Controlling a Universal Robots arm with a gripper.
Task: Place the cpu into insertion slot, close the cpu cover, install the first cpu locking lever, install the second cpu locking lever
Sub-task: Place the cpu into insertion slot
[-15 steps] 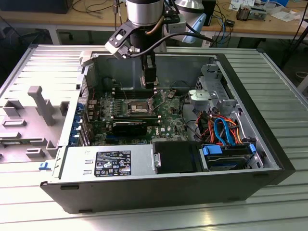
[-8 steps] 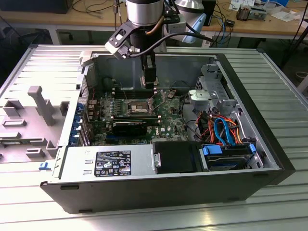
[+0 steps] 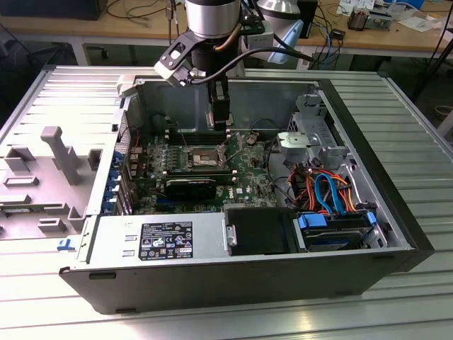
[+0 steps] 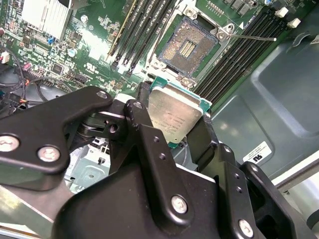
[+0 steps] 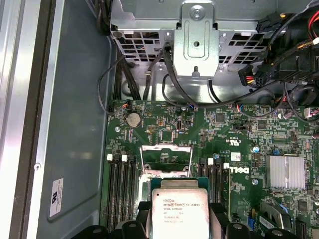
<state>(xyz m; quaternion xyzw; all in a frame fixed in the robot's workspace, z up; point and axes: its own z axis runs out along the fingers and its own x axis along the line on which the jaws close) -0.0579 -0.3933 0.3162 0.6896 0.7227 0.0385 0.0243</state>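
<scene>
Black two-finger gripper (image 4: 172, 122) is clamped on the small thin silvery-tan square cpu (image 4: 175, 110). Its fingers (image 4: 149, 144) pinch two opposite edges, and the green substrate rim shows at the free edges

The cpu hangs above the green motherboard (image 5: 219, 134), touching nothing but the fingers. In the exterior view the gripper (image 3: 219, 117) sits inside the open grey computer case (image 3: 396, 212). The small square insertion slot with dark centre and silver rim (image 3: 200, 157) lies at about 7 o'clock from it, near but apart

The insertion slot (image 4: 192, 45) is open, contact field bare, nothing seated. The silver frame plate standing beyond the chip in the first wrist view reads to me as the cpu cover (image 5: 167, 149), raised. A thin silver wire lever (image 4: 249, 36) sticks out off the slot's corner, unlatched by the look of it. Long black memory slots (image 4: 144, 30) flank the slot on both sides

Handling, my read: the chip is light and rigid, and its smooth metal lid is likely slippery under a pinch. The edge grip you have is the right hold, so keep off the underside. The fragile part is the slot's contact field: any tilt or sideways scrape could bend it, so keep the chip flat and square
</scene>
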